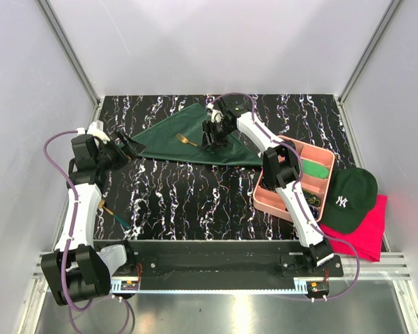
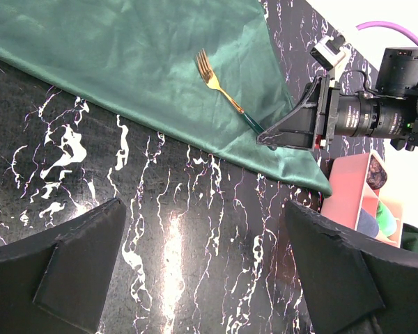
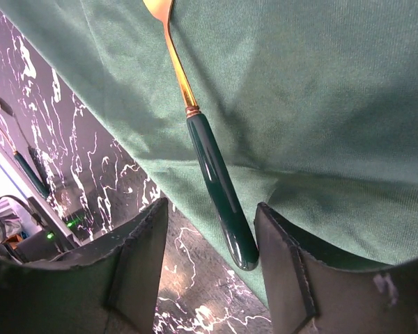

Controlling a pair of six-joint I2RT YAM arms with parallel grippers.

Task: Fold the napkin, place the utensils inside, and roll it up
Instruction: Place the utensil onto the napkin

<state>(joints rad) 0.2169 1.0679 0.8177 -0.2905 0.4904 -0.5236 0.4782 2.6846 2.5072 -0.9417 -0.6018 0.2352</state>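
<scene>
Napkin [image 1: 195, 147]: dark green cloth, folded into a triangle, flat on the far middle of the black marbled table [image 1: 195, 202], long edge toward the near side, a few soft creases. Fork [image 2: 223, 90]: gold tines and neck, glossy dark green handle, handle end raised off the napkin, tines pointing left, handle tip just at the napkin's near edge. Second utensil [image 1: 115, 216]: gold end, dark green handle, flat on the bare table at the left, well apart from the napkin; type unclear.

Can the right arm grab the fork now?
Probably yes: the right gripper hangs open over the napkin, its fingers either side of the fork handle, nothing blocking.
</scene>
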